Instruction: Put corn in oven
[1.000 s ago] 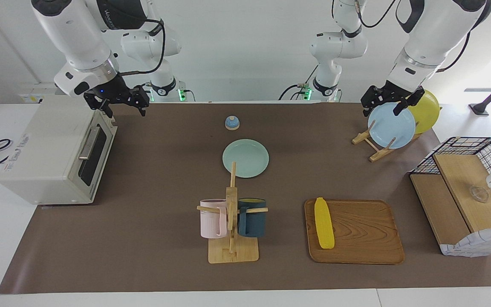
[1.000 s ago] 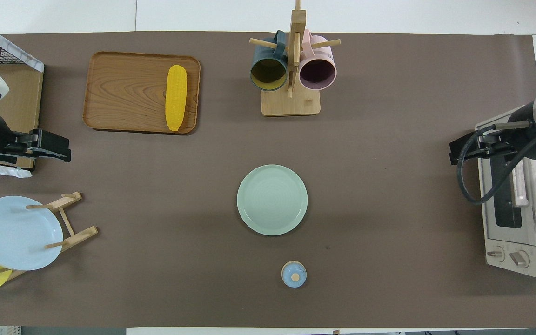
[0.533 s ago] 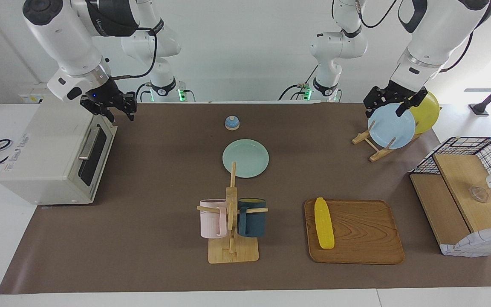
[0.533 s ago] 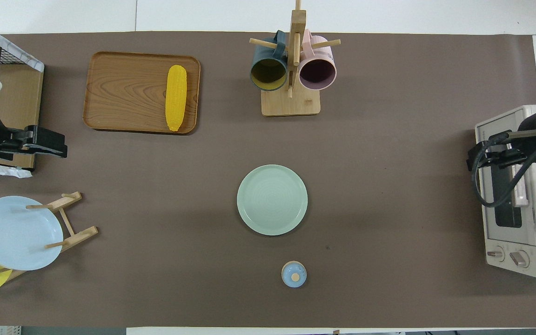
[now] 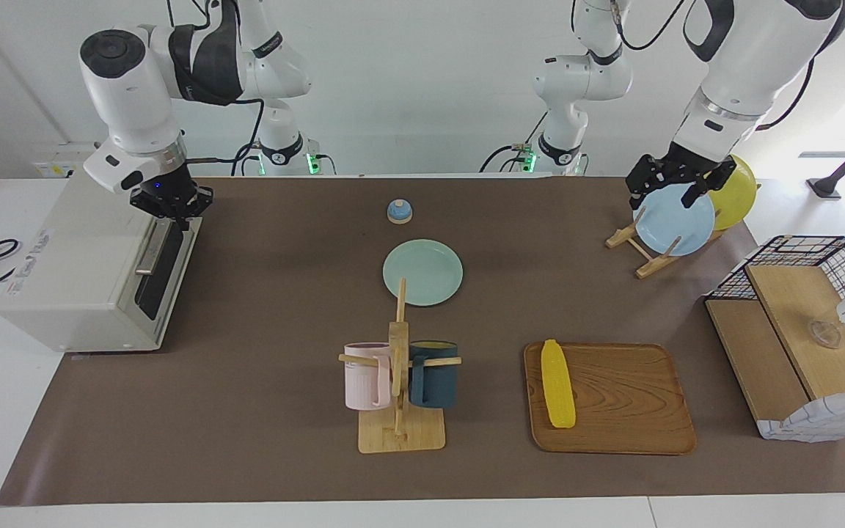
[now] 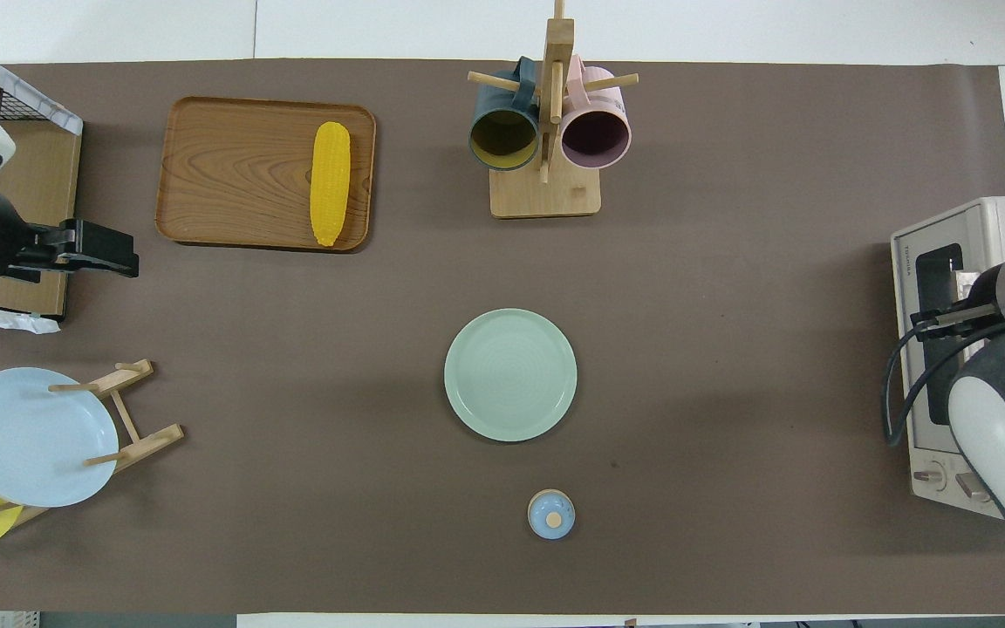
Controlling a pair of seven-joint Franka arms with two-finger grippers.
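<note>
Brown matting covers the table (image 5: 261,440). On the wooden tray (image 5: 635,411) lies the corn (image 5: 557,383), well apart from the oven (image 5: 92,271). Right gripper (image 5: 171,213), fingers together, is at the oven's handle (image 5: 152,246). Left gripper (image 5: 675,192), fingers apart, hangs between the tray and the blue plate (image 5: 675,224).

The oven (image 6: 982,228) carries a small dark brand word on its front frame beside the glass door, too small to read. A label with red print on its top panel is likewise illegible.
</note>
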